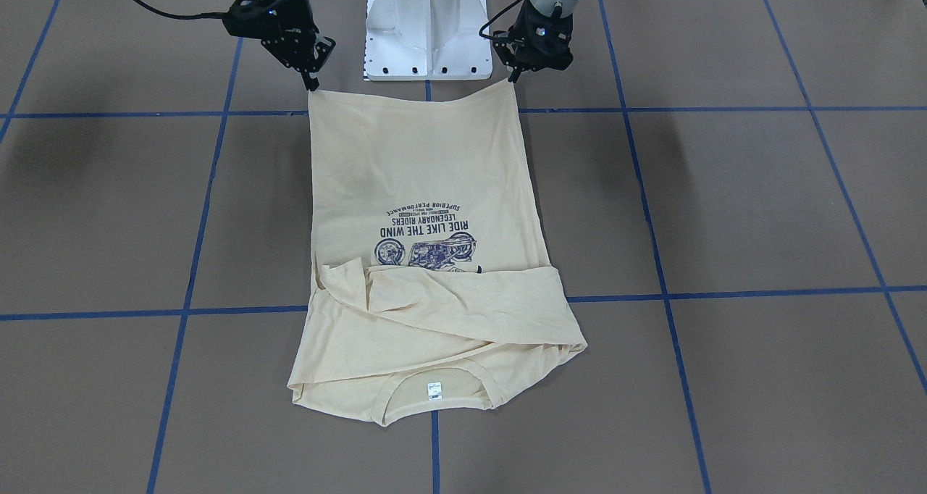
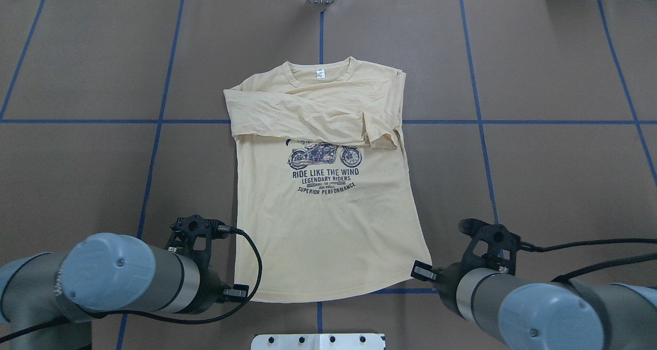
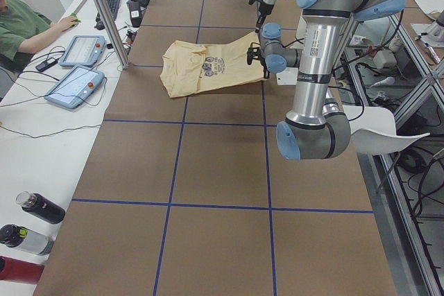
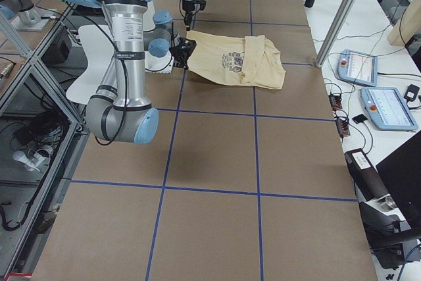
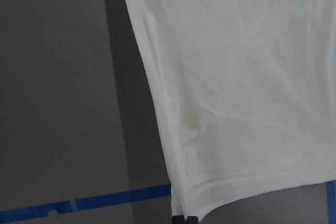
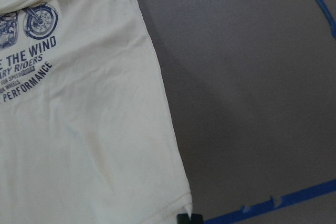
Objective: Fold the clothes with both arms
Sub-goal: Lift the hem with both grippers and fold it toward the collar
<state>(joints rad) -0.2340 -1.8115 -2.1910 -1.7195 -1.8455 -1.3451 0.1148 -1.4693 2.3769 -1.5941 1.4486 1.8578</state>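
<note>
The T-shirt (image 2: 328, 227) is pale cream-yellow, with a navy motorcycle print (image 2: 324, 156). Its neck label (image 2: 320, 73), at twelve o'clock, is white. The table (image 2: 539, 175) is brown under a blue tape grid (image 2: 513, 121).

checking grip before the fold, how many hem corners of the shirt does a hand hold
2. The left hand pinches one hem corner of the shirt, the right hand the other; both corners show plainly.

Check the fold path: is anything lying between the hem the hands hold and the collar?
Nothing visible but the shirt's own sleeves does. The left hand and right hand pinch the T-shirt at its hem corners. Between hem and collar lie only its own folded sleeves, across the chest.
</note>
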